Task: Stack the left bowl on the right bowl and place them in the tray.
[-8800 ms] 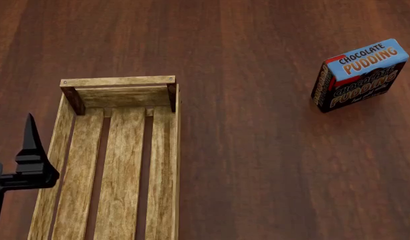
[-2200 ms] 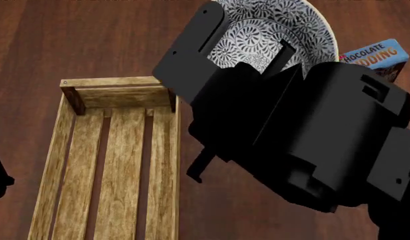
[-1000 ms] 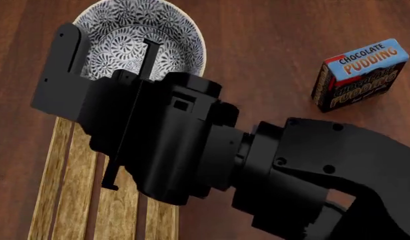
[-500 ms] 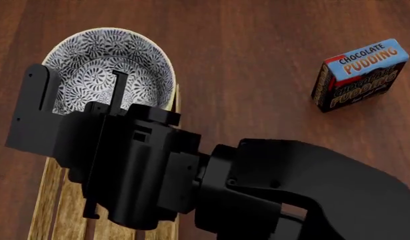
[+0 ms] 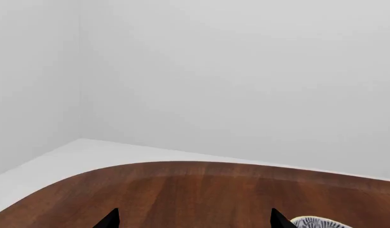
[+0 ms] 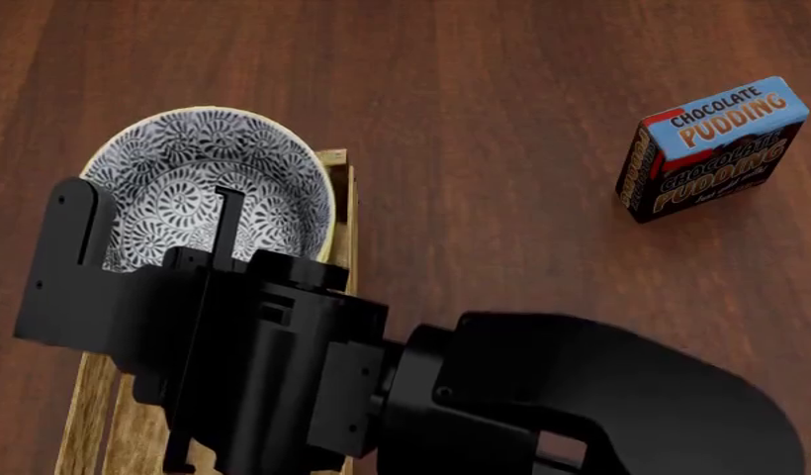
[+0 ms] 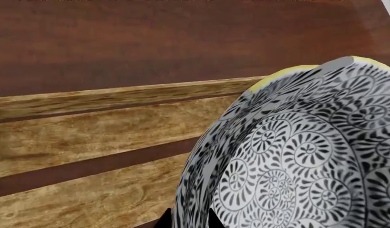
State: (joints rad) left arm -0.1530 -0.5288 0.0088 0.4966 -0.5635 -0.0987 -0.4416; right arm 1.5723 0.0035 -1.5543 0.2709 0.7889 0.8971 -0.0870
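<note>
A: Where did things sit?
B: The tray lay lower left in the head view, the bowl above it, rim pinched by the right gripper.
A: Advice? The left gripper?
B: Lower level, centred. Its jaws stood spread, empty.

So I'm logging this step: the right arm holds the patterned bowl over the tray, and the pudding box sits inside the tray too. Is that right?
Not quite. The right arm's fingers do hold the bowl over the tray, but the pudding box stands on the table, well off to the tray's right, as the head view shows.
</note>
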